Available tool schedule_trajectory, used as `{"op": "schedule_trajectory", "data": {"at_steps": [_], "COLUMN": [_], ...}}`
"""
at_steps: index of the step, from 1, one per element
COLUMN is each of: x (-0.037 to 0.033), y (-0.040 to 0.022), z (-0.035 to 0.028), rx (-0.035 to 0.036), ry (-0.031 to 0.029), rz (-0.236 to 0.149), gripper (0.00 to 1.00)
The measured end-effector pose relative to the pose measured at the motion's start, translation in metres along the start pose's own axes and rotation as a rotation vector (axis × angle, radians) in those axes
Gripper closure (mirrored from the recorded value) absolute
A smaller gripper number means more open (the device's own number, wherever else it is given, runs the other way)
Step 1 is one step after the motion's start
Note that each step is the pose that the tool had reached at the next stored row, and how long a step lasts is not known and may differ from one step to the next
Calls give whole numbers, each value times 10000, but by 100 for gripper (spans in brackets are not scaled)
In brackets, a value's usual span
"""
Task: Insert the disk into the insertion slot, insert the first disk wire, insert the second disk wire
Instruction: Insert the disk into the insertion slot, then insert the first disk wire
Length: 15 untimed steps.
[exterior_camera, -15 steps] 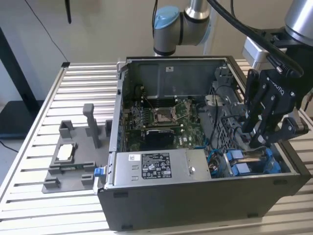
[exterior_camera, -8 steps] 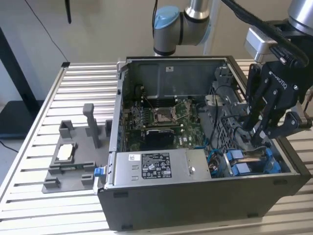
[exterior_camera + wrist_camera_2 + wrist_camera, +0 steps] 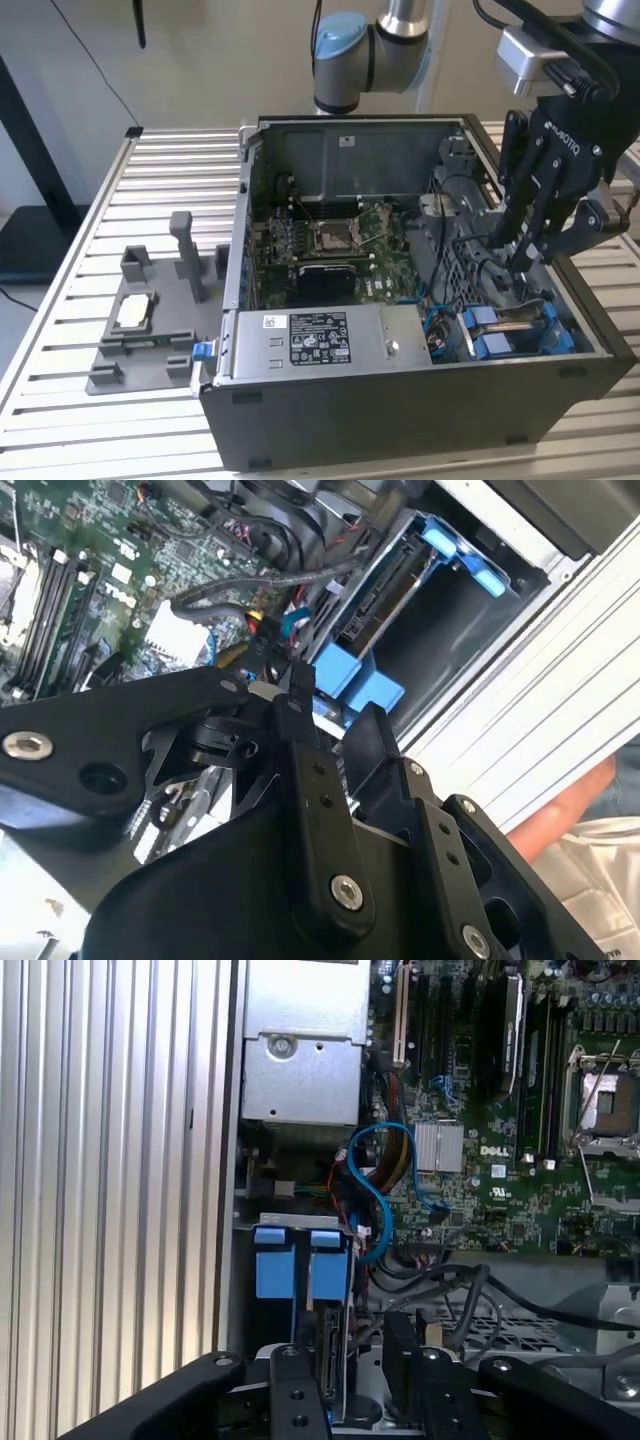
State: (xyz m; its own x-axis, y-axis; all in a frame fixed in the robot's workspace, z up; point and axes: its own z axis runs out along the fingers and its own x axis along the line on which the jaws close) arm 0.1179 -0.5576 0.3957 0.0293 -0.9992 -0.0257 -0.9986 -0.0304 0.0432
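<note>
**Counter and case.** An open computer case [image 3: 400, 410] lies on the slatted metal counter [image 3: 90, 430]. Its motherboard [image 3: 340, 250] is exposed.

**Disk.** The disk [image 3: 489, 342] sits in its blue carrier, seated on edge in the bay at the case's front corner, on the exterior view's right. The first wrist view shows its blue tabs [image 3: 325, 1270] side by side next to the case wall. The second wrist view shows the drive body [image 3: 378, 595] standing between blue ends.

**Claw.** The claw [image 3: 520, 262] hangs inside the case, just above and behind the disk and not touching it. In both wrist views its jaws stand apart [image 3: 345, 1345] [image 3: 333, 695], with nothing gripped between them.

**Wiring.** A blue cable [image 3: 375, 1195] loops loosely over the board near the bay. Whether any wire is plugged into the disk cannot be determined.

**Other items.** A grey fixture [image 3: 150, 330] stands on the counter at the exterior view's left, carrying a small silver chip [image 3: 135, 312].
</note>
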Motion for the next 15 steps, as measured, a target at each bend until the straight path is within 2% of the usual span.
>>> {"op": "schedule_trajectory", "data": {"at_steps": [3, 9, 15], "x": [-71, -117, -223], "y": [-2, -14, -37], "z": [-3, -7, 11], "rx": [1, 1, 0], "ry": [-2, -1, 0], "rz": [0, 1, 1], "gripper": [60, 60, 60]}}
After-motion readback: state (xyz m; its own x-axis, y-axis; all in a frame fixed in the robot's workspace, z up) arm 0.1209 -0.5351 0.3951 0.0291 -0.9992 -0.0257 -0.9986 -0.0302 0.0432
